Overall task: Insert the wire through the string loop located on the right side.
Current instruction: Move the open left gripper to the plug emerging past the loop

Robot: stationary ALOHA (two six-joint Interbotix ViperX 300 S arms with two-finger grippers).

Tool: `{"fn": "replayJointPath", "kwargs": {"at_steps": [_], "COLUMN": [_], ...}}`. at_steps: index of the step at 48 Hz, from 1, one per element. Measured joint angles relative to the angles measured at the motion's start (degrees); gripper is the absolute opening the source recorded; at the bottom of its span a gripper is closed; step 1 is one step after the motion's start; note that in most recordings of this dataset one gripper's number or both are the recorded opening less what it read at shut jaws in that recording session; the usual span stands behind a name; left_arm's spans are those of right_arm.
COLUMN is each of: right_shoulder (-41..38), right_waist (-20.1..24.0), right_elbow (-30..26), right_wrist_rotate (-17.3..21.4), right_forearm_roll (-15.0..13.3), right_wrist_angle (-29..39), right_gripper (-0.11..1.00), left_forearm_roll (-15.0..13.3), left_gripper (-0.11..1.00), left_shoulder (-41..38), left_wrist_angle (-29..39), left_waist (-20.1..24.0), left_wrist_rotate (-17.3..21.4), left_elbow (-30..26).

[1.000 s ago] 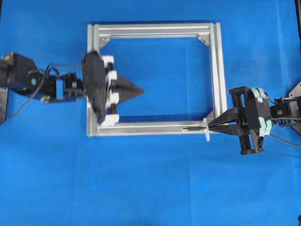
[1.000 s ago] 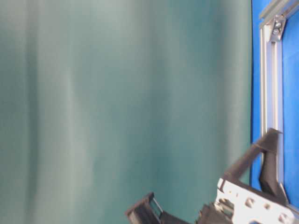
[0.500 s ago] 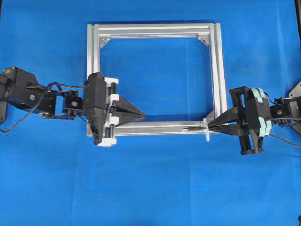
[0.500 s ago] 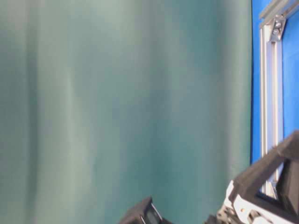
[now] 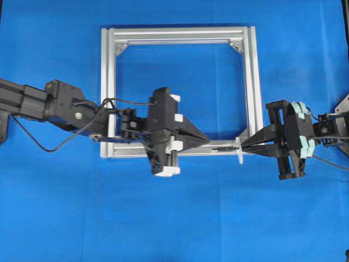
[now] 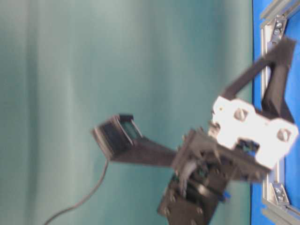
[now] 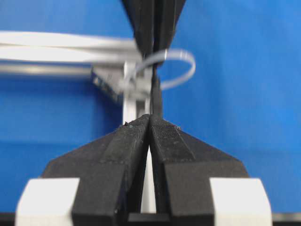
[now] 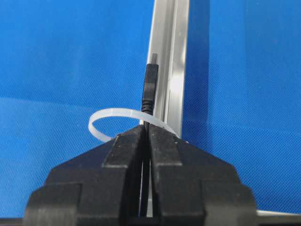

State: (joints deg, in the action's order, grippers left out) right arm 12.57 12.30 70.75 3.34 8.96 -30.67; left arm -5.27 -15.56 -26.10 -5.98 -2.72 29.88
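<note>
Wire (image 8: pixel 149 89): black cable with plug tip, pinched in the fully closed right gripper (image 8: pixel 147 134), tip already poking past the string loop (image 8: pixel 115 117) along the aluminium frame (image 5: pixel 250 87) at its lower right corner. Left gripper (image 7: pixel 150 123): jaws pressed together, holding nothing, nose aimed at the plug tip. Risk, judged: closed jaws cannot take the tip; nudging it could push the wire back out or snag the loop.

The loop (image 5: pixel 239 152) sits at the frame's (image 5: pixel 107 82) near right corner; the wire's plug (image 8: pixel 151 87) pokes through it, leftward along the near rail.
</note>
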Motion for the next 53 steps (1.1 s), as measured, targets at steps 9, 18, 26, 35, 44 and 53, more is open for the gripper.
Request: {"fn": "replayJointPath", "kwargs": {"at_steps": [9,18,26,35,44,53], "right_shoulder": [0.00,-0.09,0.00,0.00,0.00,0.00], "right_waist": [0.00,0.00,0.00,0.00,0.00,0.00], "right_elbow": [0.00,0.00,0.00,0.00,0.00,0.00], "right_wrist_rotate": [0.00,0.00,0.00,0.00,0.00,0.00], "right_forearm_roll": [0.09,0.09,0.09,0.00,0.09,0.09], "right_wrist_angle": [0.00,0.00,0.00,0.00,0.09,0.09], "right_gripper": [-0.03,-0.03,-0.03,-0.03,-0.03,-0.03], "left_forearm_roll": [-0.09,-0.09,0.00,-0.09,-0.09,0.00], "left_gripper": [0.00,0.00,0.00,0.01,0.35,0.86], "left_shoulder": [-1.85,-2.90,-3.16,-3.25,-3.34,-3.60], "left_wrist_angle": [2.90,4.92,5.27,5.27,5.19,5.19], "left_waist": [0.00,0.00,-0.09,-0.18,-0.26,-0.26], "left_wrist_rotate": [0.00,0.00,0.00,0.00,0.26,0.26], "left_elbow": [-4.66,-6.77,-7.03,-7.03,-7.21,-7.91]}}
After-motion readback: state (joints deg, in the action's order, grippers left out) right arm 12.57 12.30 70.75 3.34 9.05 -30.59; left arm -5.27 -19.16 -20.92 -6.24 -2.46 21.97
